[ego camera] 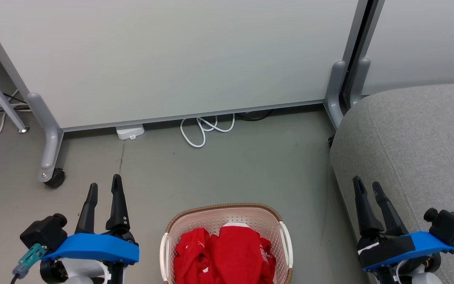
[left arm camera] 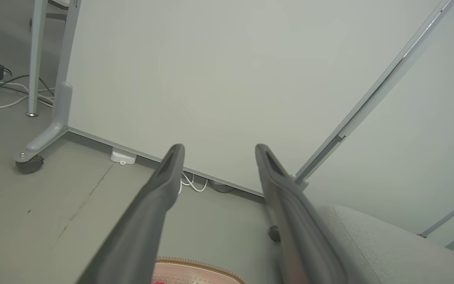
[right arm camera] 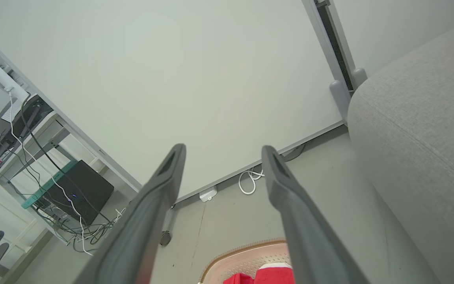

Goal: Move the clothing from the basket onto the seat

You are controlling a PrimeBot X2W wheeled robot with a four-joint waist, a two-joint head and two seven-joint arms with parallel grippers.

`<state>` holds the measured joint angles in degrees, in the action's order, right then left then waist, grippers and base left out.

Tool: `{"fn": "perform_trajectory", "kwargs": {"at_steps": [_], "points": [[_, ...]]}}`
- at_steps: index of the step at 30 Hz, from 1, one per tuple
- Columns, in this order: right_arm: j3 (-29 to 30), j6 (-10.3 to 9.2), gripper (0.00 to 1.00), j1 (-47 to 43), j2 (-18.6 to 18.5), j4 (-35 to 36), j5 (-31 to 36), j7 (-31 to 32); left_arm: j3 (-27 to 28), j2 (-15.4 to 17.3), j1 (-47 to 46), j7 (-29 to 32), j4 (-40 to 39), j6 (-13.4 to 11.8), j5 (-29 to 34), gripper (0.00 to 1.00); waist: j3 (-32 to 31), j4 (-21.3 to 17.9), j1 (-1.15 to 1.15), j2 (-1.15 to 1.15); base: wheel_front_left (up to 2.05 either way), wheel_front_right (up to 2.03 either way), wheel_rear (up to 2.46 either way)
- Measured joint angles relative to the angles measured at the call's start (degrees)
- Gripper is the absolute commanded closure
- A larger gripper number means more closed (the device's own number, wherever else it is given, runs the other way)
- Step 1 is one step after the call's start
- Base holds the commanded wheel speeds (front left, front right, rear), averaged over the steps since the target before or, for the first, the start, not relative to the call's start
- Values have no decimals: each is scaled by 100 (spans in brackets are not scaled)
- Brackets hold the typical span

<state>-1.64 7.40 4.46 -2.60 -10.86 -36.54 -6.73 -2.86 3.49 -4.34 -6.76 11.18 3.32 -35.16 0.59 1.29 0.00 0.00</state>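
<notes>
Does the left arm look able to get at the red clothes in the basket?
Probably yes: the open left pincer hangs beside the basket, and the clothing lies uncovered with nothing between them.

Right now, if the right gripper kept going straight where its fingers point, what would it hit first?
Probably the white partition panel, well above its bottom edge; nothing shows between the open right gripper and it. The grey seat lies off to one side. Depth is hard to judge.

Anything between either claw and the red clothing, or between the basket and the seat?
Nothing visible. The clothing lies uncovered in the open basket between the left claw and right claw; bare floor separates basket from seat.
</notes>
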Motion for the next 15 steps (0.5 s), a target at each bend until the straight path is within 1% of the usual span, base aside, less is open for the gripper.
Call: {"fn": "perform_trajectory", "kwargs": {"at_steps": [15], "points": [[-71, 0, 0, 0, -2, 78, 916, -235, -123, 57, 1, -229, -13, -29, 889, 0, 17, 37, 0, 0, 0, 0, 0]]}}
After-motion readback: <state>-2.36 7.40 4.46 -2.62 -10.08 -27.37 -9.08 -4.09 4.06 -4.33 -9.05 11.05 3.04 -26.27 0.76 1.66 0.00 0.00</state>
